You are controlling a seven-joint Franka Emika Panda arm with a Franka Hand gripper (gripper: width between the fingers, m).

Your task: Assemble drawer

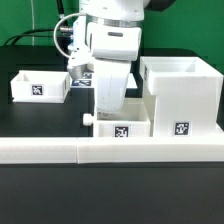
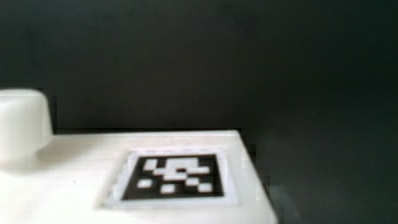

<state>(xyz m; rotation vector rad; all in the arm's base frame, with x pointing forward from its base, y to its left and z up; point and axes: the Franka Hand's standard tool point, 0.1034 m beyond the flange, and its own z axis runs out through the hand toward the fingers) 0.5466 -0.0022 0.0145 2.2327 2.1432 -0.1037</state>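
The big white housing (image 1: pixel 180 95) stands at the exterior view's right, with a square tag on its front. A small white tray (image 1: pixel 122 126) with a tag and a round knob (image 1: pixel 88 118) sits right beside the housing's left side. My gripper (image 1: pixel 108 110) reaches straight down into this tray, and its fingertips are hidden behind the tray wall. The wrist view shows only the tray's tagged white face (image 2: pixel 178 175) and a rounded white part (image 2: pixel 22 125), with no fingers visible. A second tagged tray (image 1: pixel 38 87) sits apart at the left.
A long low white rail (image 1: pixel 110 150) runs along the front, just before the tray and housing. The marker board (image 1: pixel 80 75) lies behind the arm. The table top is black.
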